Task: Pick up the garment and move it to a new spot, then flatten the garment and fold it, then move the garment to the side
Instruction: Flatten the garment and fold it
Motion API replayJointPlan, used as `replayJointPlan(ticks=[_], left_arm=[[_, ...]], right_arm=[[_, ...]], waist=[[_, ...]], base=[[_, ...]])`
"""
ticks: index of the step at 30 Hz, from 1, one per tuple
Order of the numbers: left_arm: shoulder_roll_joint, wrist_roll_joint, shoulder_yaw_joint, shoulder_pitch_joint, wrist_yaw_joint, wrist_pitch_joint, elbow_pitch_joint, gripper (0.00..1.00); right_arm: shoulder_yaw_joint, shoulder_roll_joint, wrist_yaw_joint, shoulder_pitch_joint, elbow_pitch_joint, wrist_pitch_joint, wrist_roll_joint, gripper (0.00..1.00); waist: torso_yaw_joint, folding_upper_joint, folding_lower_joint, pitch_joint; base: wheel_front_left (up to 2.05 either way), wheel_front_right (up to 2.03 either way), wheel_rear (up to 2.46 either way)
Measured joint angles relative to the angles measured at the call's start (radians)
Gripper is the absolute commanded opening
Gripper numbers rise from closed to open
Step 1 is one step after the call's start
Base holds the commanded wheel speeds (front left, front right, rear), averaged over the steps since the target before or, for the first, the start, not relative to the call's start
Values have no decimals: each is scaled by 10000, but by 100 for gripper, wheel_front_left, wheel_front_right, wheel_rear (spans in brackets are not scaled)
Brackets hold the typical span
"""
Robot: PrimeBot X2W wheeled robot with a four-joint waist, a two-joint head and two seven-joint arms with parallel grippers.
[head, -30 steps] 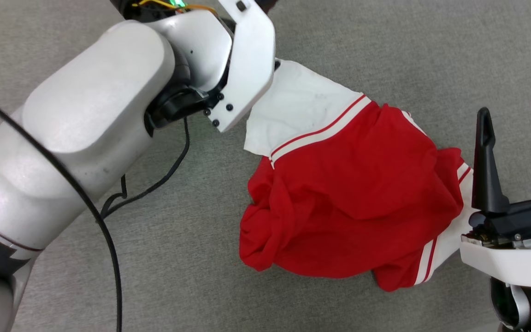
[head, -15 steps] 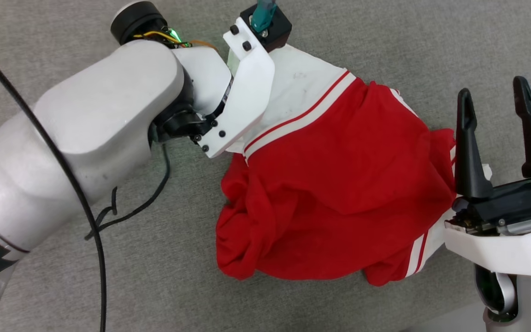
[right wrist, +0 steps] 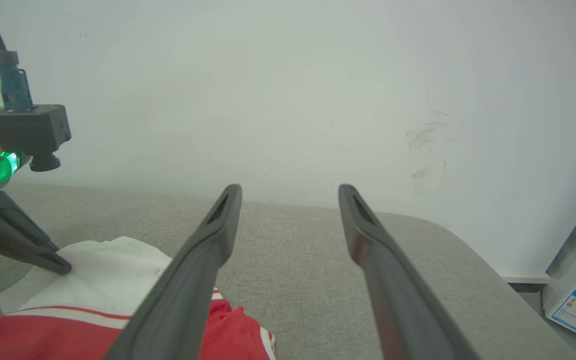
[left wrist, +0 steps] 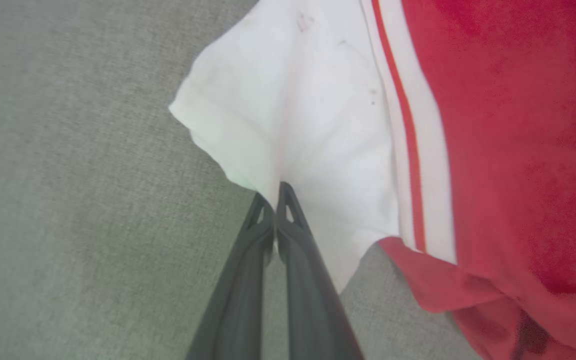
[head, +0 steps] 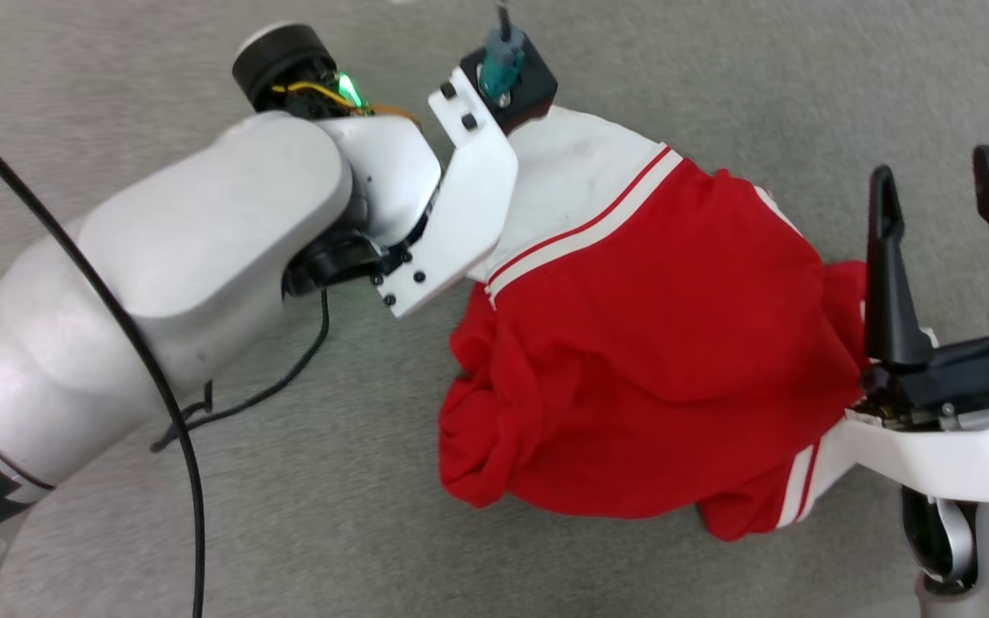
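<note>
Two claws on this job and only one has cloth in it. Closest to me, at the near right, my right gripper (head: 934,163) has its fingers spread wide with nothing between them. The garment (head: 658,360) lies just left of it on the grey padded surface (head: 288,532). A white bit with red stripes (head: 795,485) pokes out right by that wrist, so the right arm is the nearer one for that end. It's not brushing the cloth but floating above it.

The shirt is a bunched red heap, nowhere near flat. It has a fat rolled lump (head: 477,463) at its near left edge and smoother red draped over the middle. Its long axis runs on a diagonal, near right to far left.

At the far left end is the white sleeve (head: 563,172), with red-and-white trim (head: 585,233) where it meets the body. My left gripper (left wrist: 274,197) is clamped tight on that sleeve's edge, and the fabric puckers out from the tips like a little tent.

My guess is the next move hangs on that diagonal. Hauling from the far-left sleeve alone would just trail the heap, so the free right claw wants the near-right end.
</note>
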Motion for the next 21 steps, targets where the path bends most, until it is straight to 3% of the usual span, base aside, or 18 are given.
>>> replayJointPlan(ticks=[4,10,14,17,21], left_arm=[[247,-96,4,-104,0,-1503,171,0],[1342,-566,198,279,-2,-3053,566,0],[2243,-711,395,770,48,-3661,826,0],[3122,-821,389,1632,368,-3962,1011,0],[3584,-1304,405,2380,623,-4123,1164,0]], right_arm=[[-226,-151,0,319,54,0,-8,100],[-322,-326,0,665,94,0,-82,100],[-341,-389,0,831,130,0,-148,100],[-322,-443,0,1057,192,0,-169,100],[-339,-487,0,1128,247,0,-167,100]], waist=[[495,0,-1,-462],[1365,0,-1,-1113],[1830,0,0,-1509],[2130,0,-1,-1860],[2251,0,-1,-1979]], base=[[0,0,0],[0,0,0],[0,0,0],[0,0,0],[0,0,0]])
